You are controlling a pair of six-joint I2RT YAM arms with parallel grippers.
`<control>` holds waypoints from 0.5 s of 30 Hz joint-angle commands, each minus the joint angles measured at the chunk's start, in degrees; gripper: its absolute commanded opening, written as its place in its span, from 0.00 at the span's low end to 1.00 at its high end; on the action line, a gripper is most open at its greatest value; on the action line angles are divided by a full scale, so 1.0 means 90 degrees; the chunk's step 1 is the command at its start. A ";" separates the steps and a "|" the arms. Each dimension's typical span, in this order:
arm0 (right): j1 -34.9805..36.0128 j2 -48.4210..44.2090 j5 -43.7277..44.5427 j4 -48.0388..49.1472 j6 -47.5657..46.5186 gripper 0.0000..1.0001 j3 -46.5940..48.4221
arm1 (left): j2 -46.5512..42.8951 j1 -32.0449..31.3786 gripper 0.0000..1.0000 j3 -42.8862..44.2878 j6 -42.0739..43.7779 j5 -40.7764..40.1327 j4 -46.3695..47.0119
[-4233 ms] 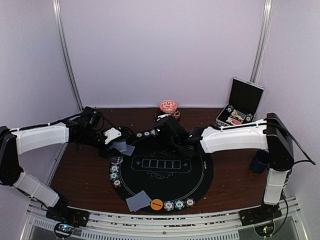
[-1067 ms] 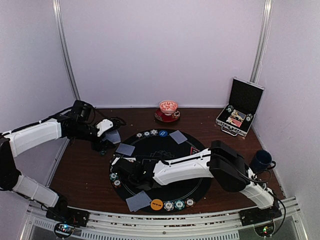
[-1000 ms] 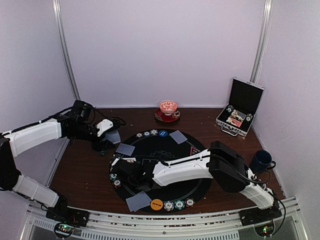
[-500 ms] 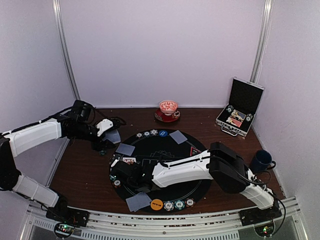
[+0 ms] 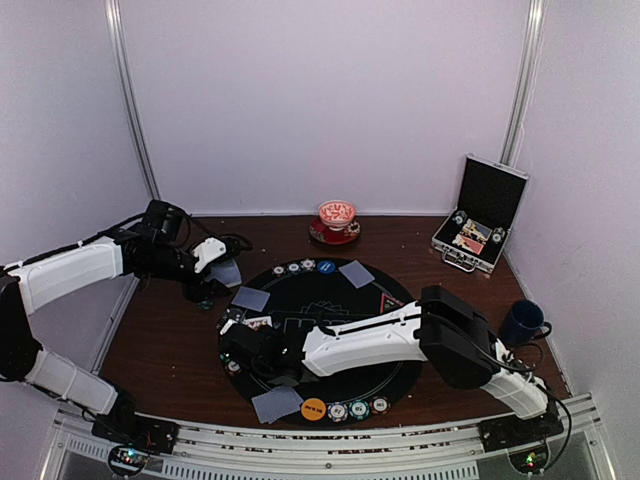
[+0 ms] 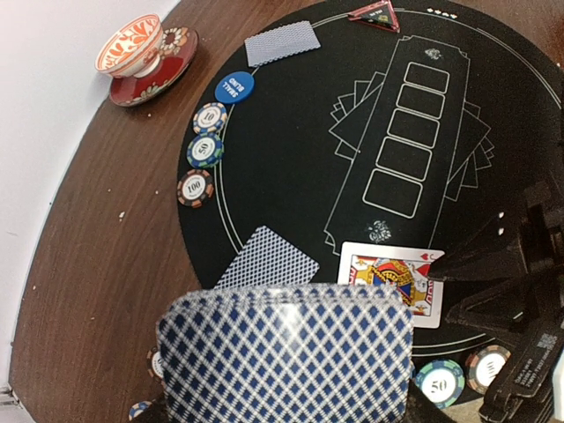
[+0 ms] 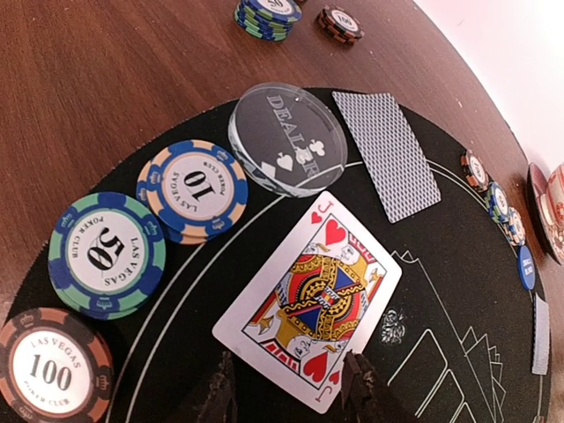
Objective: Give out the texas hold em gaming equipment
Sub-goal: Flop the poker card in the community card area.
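Jack of hearts (image 7: 308,300), rank legible only at right wrist; right claw (image 7: 289,392) apart, seemingly empty; left claw (image 5: 212,280) round deck (image 6: 286,352)

Right pincer (image 7: 289,388) low, jaws apart (left arm (image 5: 75,272) outstretched).

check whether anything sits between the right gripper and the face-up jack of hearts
Nothing visible does. The right gripper hangs open at the closest edge of the jack of hearts, with only bare mat there. The clear dealer button and the 10 chip lie past the card's far side, outside that gap.
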 commanded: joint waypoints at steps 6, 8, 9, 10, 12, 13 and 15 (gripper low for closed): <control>0.0054 0.0147 0.0326 -0.0120 -0.0130 0.50 0.0295 | -0.0052 0.0059 0.59 0.0175 -0.0055 0.0193 0.0259; 0.0057 0.0128 0.0285 -0.0126 -0.0080 0.50 0.0305 | -0.0042 0.0057 0.59 0.0176 -0.0058 0.0193 0.0258; 0.0052 0.0081 0.0274 -0.0071 -0.0038 0.50 0.0266 | -0.0041 0.0055 0.59 0.0180 -0.0055 0.0188 0.0264; 0.0051 0.0012 0.0277 0.0025 0.0006 0.50 0.0207 | -0.0037 0.0059 0.59 0.0179 -0.0055 0.0183 0.0265; 0.0053 -0.0079 0.0383 0.0153 0.0119 0.57 0.0144 | -0.0036 0.0060 0.59 0.0186 -0.0056 0.0179 0.0263; 0.0051 -0.0085 0.0466 0.0158 0.0200 0.61 0.0188 | -0.0035 0.0052 0.59 0.0185 -0.0060 0.0180 0.0265; 0.0047 -0.0038 0.0543 0.0166 0.0307 0.67 0.0281 | -0.0027 0.0057 0.59 0.0203 -0.0066 0.0183 0.0260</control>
